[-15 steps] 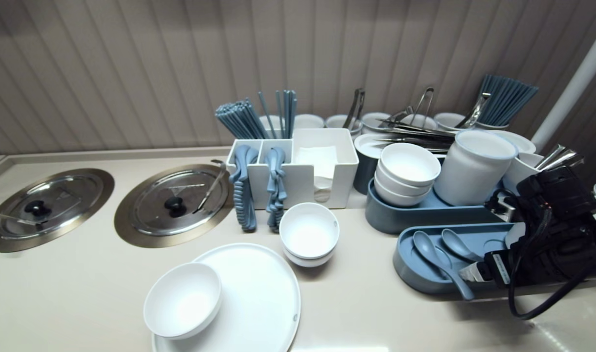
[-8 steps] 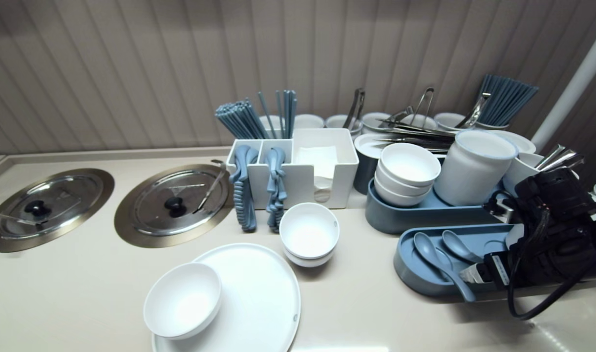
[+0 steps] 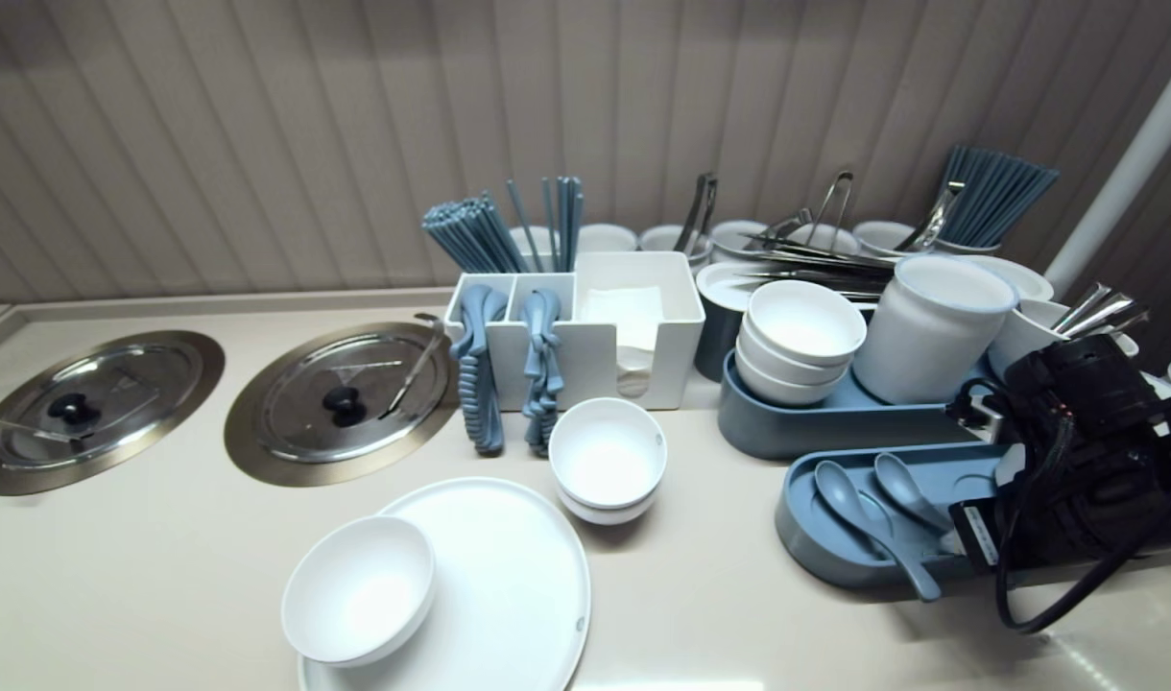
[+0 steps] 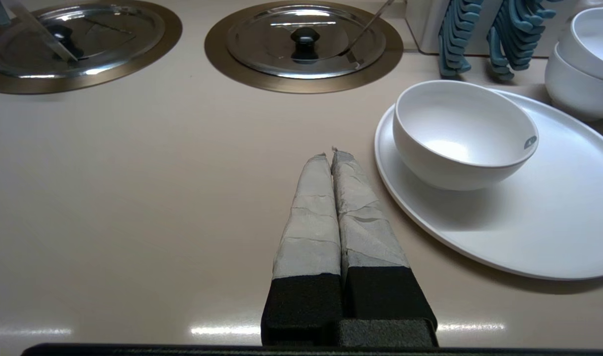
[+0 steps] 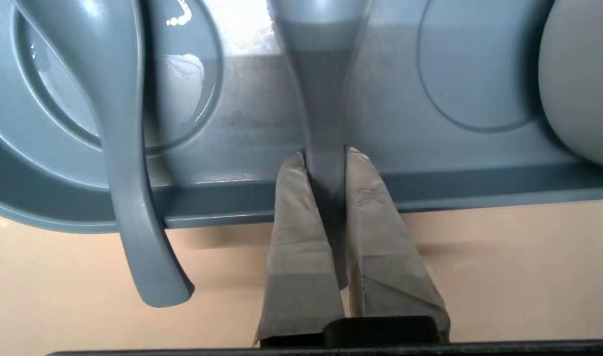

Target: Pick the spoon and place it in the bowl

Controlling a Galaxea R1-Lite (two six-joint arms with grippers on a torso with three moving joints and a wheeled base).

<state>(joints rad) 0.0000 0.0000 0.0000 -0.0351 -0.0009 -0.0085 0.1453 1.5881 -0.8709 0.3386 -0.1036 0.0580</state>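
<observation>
I have the right tool (image 5: 326, 157) pinching the handle of a spoon (image 5: 323, 94) low over the near rim of the blue tray (image 5: 479, 188), at the right end of the counter (image 3: 163, 576). Its taped fingers are pressed on either side of the handle, and the spoon's bowl rests inside the tray. The other spoon (image 5: 126, 148) lies just to the left, bowl in a round hollow and handle hanging over the near rim. The left tool (image 4: 332, 154) hangs over bare counter just beside the plate (image 4: 529, 237), fingers pressed together on nothing. A bowl (image 4: 459, 128) sits on the left part of the plate. The counter is a glossy beige slab that catches ceiling light along its near edge. Two round steel lids (image 3: 341, 398) with black knobs are sunk into it on the left. A white caddy (image 3: 643, 365) stands in the middle, with blue cutlery draped over its front. Behind the tray, a far tray (image 3: 835, 427) carries stacked bowls and a jar. Along the back runs a ribbed grey-brown wall (image 3: 259, 144), and a white pole (image 3: 1128, 163) slants up at far right.
</observation>
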